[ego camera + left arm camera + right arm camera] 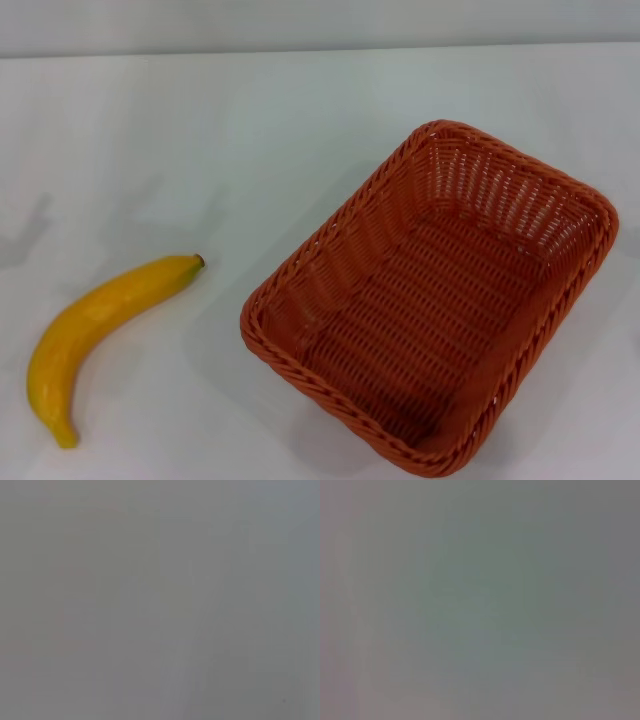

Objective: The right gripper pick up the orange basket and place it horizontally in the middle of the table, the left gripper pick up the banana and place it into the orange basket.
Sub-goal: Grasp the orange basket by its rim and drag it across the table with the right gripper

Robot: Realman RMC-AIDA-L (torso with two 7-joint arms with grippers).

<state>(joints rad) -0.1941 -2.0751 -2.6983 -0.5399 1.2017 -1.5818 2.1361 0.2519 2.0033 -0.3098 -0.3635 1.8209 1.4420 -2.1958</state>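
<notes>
Orange basket (430,300) is sitting on the white desk (200,130), right of centre in the head view, angled diagonally, open side up, nothing inside. Banana (95,335) is lying on the desk's left side, well apart from the basket, dark tip pointing toward it, stem end toward the near edge. Neither hand is showing in the head view, and both wrist views are showing only flat grey, so can't tell how open either one is, but neither is gripping anything.
</notes>
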